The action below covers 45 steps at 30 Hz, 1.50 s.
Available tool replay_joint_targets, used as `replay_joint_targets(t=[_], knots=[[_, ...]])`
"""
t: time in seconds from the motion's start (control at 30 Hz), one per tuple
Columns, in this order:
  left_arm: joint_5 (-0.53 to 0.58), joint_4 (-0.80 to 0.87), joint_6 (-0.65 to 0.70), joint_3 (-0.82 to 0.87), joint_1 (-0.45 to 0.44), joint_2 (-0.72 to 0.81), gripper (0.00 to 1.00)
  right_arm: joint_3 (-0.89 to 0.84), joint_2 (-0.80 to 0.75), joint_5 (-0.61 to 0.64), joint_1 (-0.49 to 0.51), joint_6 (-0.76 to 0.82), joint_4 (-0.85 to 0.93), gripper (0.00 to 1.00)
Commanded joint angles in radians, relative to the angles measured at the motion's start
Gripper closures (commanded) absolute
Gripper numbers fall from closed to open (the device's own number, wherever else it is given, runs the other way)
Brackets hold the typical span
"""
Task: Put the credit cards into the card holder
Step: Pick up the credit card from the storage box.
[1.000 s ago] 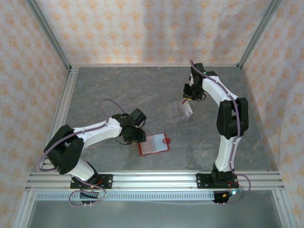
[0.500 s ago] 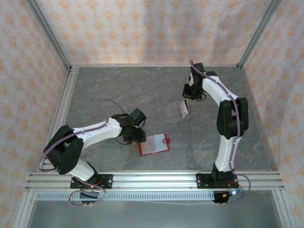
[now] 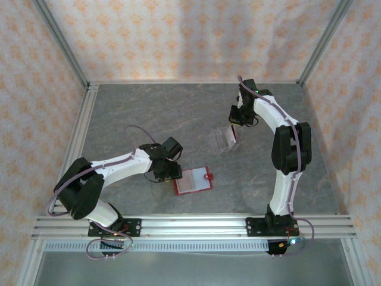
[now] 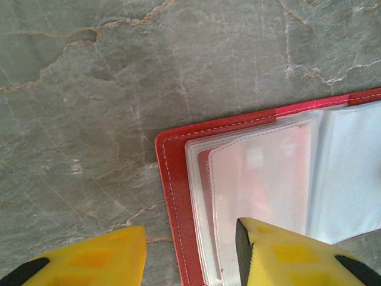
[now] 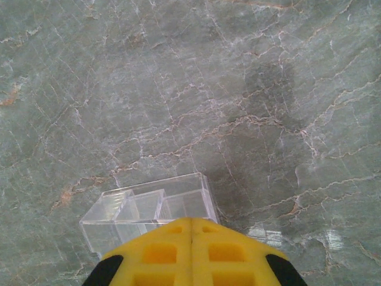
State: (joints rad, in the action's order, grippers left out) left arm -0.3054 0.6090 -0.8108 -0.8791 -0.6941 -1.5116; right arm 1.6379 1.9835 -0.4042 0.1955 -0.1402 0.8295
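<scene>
The card holder [image 3: 193,180] lies open on the table, a red wallet with pale clear sleeves [image 4: 333,167]. My left gripper [image 3: 169,170] is open at its left edge: one yellow finger [image 4: 107,253] hangs over bare table, the other [image 4: 280,253] over the sleeves, with the red border between them. A pale credit card [image 4: 262,179] with a dark red edge shows through the front sleeve. My right gripper [image 3: 236,119] hangs at the back right, just above the clear rack [image 5: 149,208]. Its yellow fingers [image 5: 191,221] are pressed together and no card shows between them.
The clear slotted plastic rack [image 3: 224,140] stands tilted on the grey stone table [image 3: 149,113], between the two grippers. Aluminium rails [image 3: 83,131] and patterned walls frame the table on three sides.
The right gripper's jaws have closed fully above the rack, and the white edge that stuck out at the rack's right side has drawn in. The left arm and the wallet have not moved.
</scene>
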Motion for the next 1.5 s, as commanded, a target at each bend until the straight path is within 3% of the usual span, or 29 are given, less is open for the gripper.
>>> replay_joint_targets(t=[0.0, 0.8, 1.47], knots=[[0.035, -0.002, -0.010, 0.015, -0.008, 0.026, 0.56, -0.051, -0.069, 0.037, 0.001, 0.016, 0.017, 1.00], [0.035, 0.002, -0.010, 0.011, -0.007, 0.034, 0.56, -0.110, -0.254, 0.163, 0.001, 0.017, 0.024, 1.00], [0.034, 0.013, -0.005, 0.006, -0.008, 0.046, 0.56, -0.117, -0.323, 0.203, 0.024, 0.030, 0.049, 1.00]])
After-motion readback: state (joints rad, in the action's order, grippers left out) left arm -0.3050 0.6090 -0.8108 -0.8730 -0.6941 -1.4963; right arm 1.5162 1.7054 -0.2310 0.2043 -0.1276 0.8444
